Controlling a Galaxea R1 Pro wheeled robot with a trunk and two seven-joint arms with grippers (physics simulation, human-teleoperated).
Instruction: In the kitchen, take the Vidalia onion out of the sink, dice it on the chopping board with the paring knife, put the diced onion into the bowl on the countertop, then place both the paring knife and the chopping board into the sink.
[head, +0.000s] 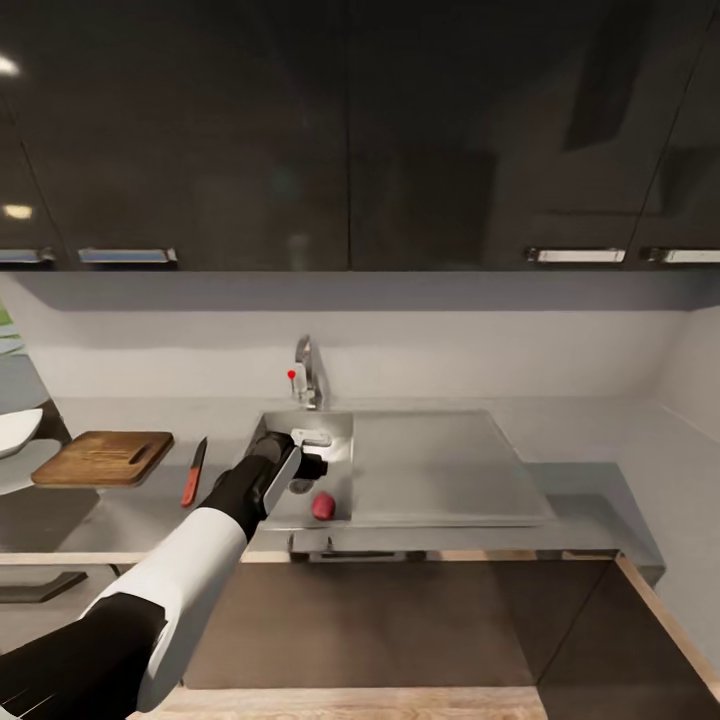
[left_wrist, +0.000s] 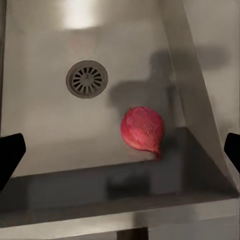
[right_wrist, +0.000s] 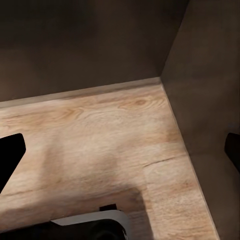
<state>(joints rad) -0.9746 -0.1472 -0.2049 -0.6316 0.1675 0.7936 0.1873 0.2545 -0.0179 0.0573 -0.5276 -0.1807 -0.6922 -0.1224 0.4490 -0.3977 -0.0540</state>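
Observation:
The pinkish-red Vidalia onion (head: 322, 505) (left_wrist: 142, 129) lies in the sink basin (head: 335, 432), in its near right corner, beside the round drain (left_wrist: 87, 78). My left gripper (head: 308, 462) (left_wrist: 120, 155) hangs open above the basin, its fingers (left_wrist: 10, 156) spread wide, with the onion ahead of them and untouched. Left of the sink, the paring knife (head: 194, 472) with its red-orange handle lies on the grey countertop (head: 590, 500). The brown chopping board (head: 103, 457) is further left. The white bowl (head: 15, 430) peeks in at the left edge. My right gripper (right_wrist: 120, 155) is open and empty over a wooden floor (right_wrist: 100, 130).
The chrome tap (head: 306, 372) with a red knob stands behind the basin. The flat drainboard (head: 440, 470) stretches right of it. Dark wall cabinets (head: 350, 130) hang overhead, and a dark cabinet (right_wrist: 210, 75) stands next to my right gripper.

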